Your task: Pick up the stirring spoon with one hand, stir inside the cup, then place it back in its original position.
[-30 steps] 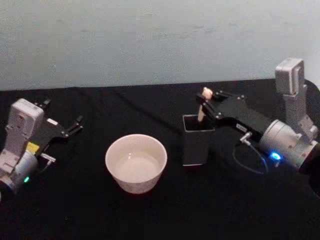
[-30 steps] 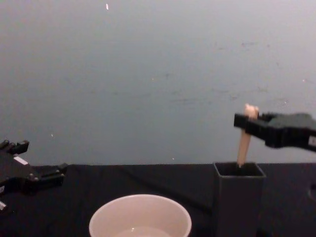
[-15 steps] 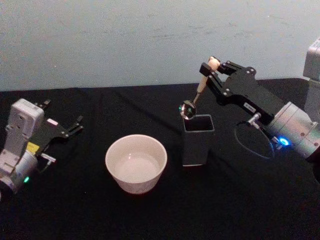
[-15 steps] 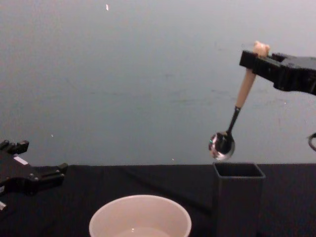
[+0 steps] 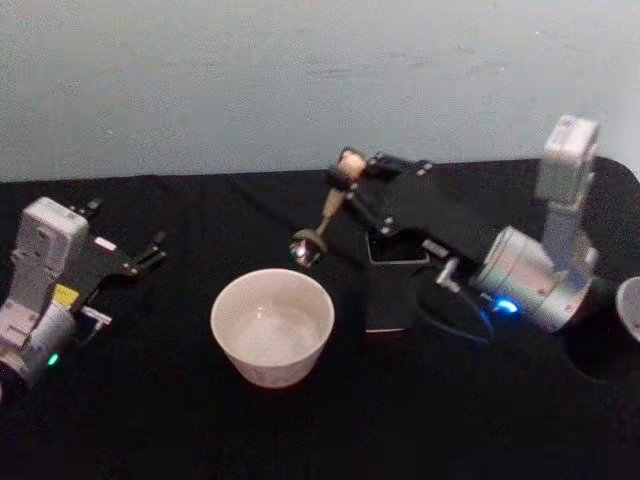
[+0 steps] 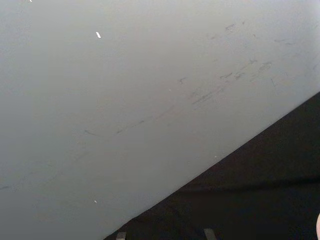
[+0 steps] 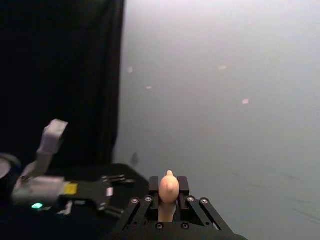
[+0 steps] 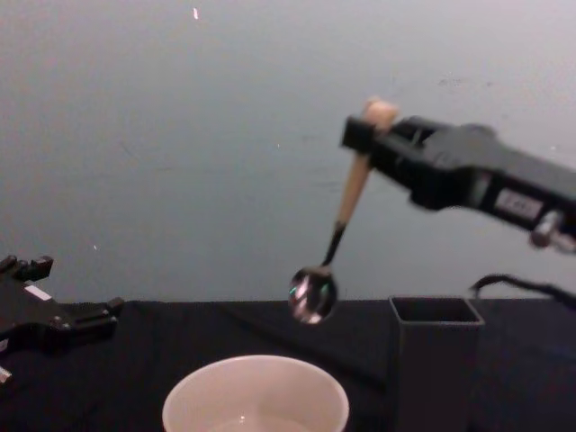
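Now the stirring spoon [image 8: 346, 205] is held.
Likely light, stiff; clamped handle-top in the right gripper [image 8: 366, 135]; left gripper [image 5: 152, 252] is parked wide.

shiny metal-bowled stirring spoon [image 8: 348, 200], seemingly glazed cup [image 5: 268, 362]

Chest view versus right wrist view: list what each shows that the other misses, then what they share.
Chest view: the stirring spoon's metal bowl hanging above the cup, with the dark holder beside it. Right wrist view: the spoon's bear head end-on between the fingers, and a green light on the left arm. Both: the right hand shut on the spoon; the left hand open, parked.
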